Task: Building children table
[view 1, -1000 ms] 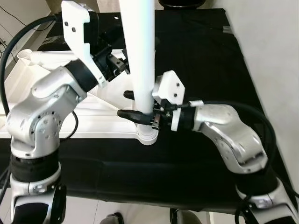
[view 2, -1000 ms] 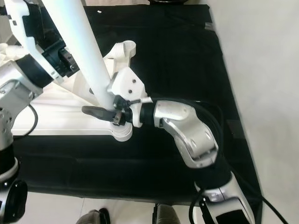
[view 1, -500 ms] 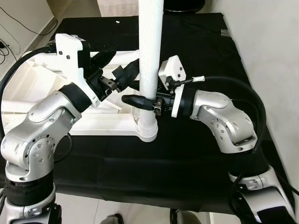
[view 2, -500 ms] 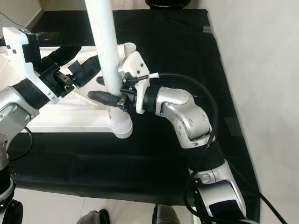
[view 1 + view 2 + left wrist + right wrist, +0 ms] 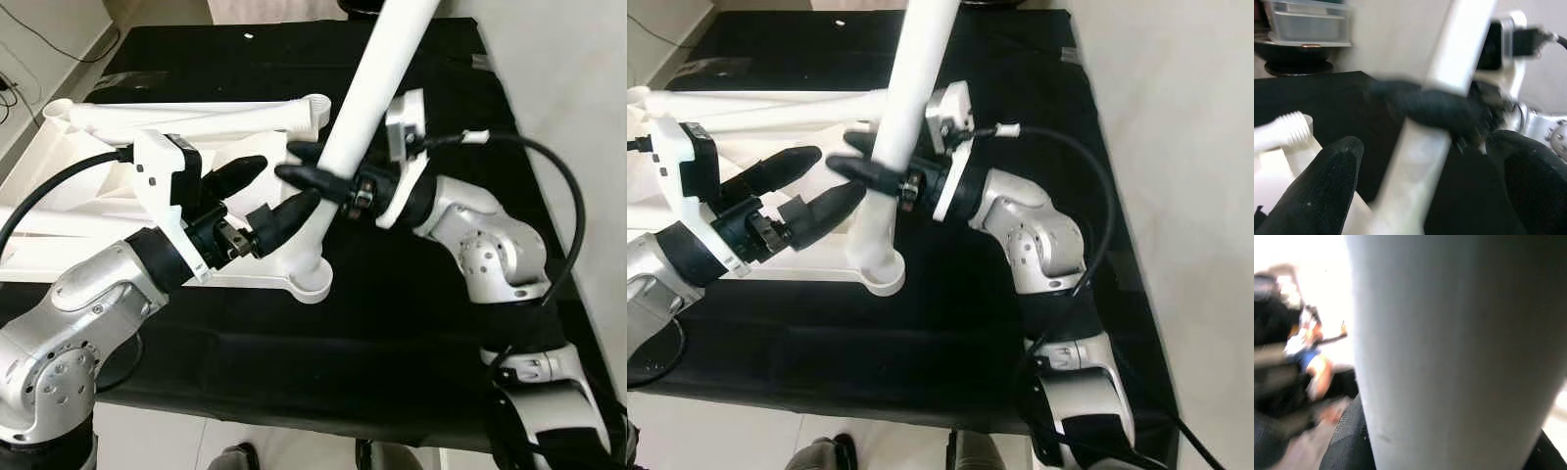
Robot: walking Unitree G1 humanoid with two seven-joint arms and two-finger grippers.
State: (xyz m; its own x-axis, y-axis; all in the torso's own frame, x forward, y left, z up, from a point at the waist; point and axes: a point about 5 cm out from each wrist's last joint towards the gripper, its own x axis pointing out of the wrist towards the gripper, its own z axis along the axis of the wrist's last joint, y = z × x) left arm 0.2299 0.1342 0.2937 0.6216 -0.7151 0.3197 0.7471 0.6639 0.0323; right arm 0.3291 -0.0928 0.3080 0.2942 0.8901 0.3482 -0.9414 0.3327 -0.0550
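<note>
A long white table leg [image 5: 367, 98] leans with its top to the right, its foot in the corner socket [image 5: 312, 284] of the white table frame [image 5: 118, 127] lying on black cloth. My right gripper [image 5: 299, 164] is shut on the leg a little above the socket; up close the leg [image 5: 1449, 357] sits between its fingers. My left gripper [image 5: 838, 171] is open, well above the table and left of the leg. Its two fingers [image 5: 1332, 181] stand wide apart with the blurred leg [image 5: 1420, 161] ahead of them, and the lower fingertip is close to the leg.
A second white leg [image 5: 196, 116] with a threaded end [image 5: 1295, 122] lies across the frame. The black cloth [image 5: 411, 333] covers the work surface, whose front edge is near me. A pale wall [image 5: 568, 117] runs along the right. Clear plastic boxes [image 5: 1303, 24] stand far back.
The leg has tipped from upright to leaning right at the top, still in my right gripper. My left gripper has dropped a little beside the leg, fingers open.
</note>
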